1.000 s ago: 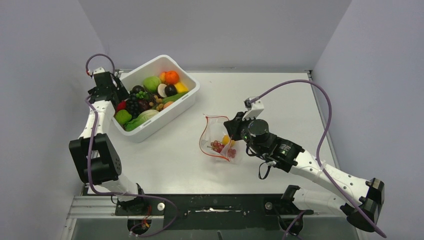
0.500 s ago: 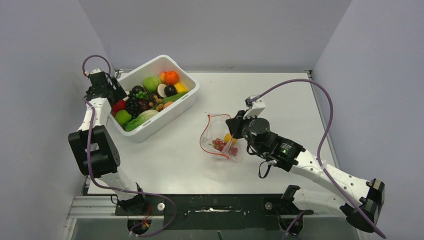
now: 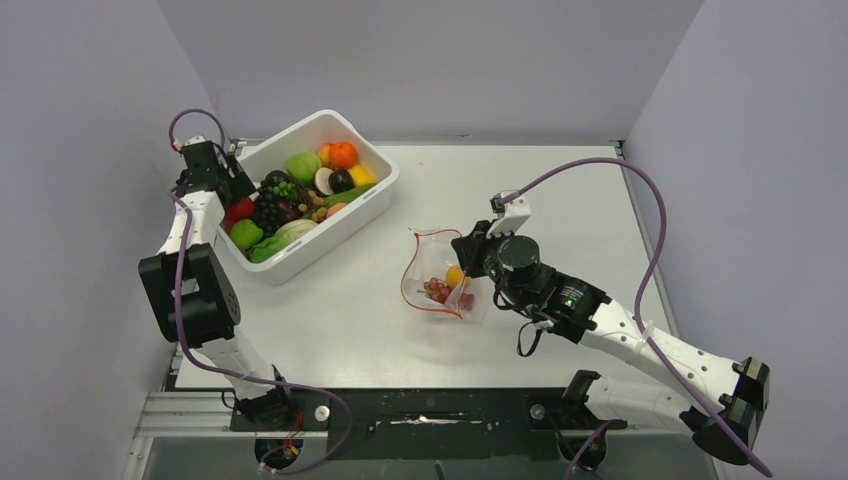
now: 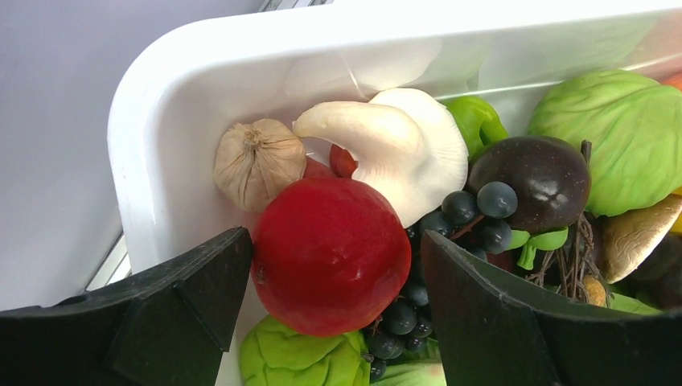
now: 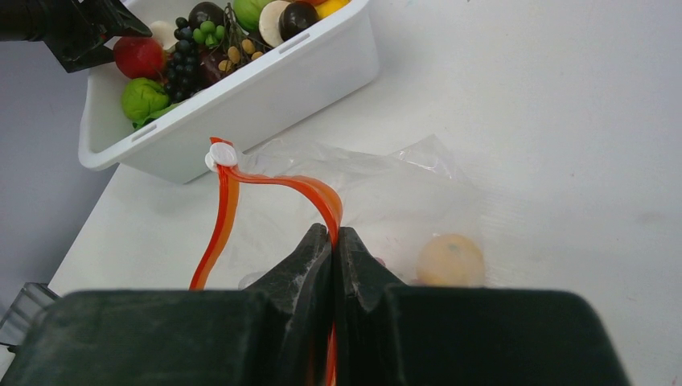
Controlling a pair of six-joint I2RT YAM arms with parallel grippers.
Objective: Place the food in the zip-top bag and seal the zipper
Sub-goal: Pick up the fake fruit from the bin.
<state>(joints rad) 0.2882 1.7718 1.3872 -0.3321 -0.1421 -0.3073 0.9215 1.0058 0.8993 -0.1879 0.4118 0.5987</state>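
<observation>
right gripper (image 5: 333, 241): jaws pressed fully together, pinching the zipper (image 5: 277, 181) at the bag's near edge, bottom centre of the wrist view.
zip-top bag (image 3: 440, 285): centre of the top view, held up off the table (image 3: 560, 200) by the right gripper. Mouth gapes open and the red-orange strip curves in a loop, not sealed.
bag contents: red grapes (image 3: 435, 291) and a round yellow-orange piece (image 5: 450, 259), both inside the plastic.
white bin (image 3: 330, 235): upper left of the top view, well apart from the bag, packed with mixed produce.
left gripper (image 4: 336, 273): in the bin's left corner, jaws spread wide, one either side of a red fruit (image 4: 322, 233). Gripping nothing; contact with the fruit can't tell.
bin corner: garlic bulb (image 4: 257, 161) and white mushroom (image 4: 386, 145) just beyond the red fruit, against the wall.
</observation>
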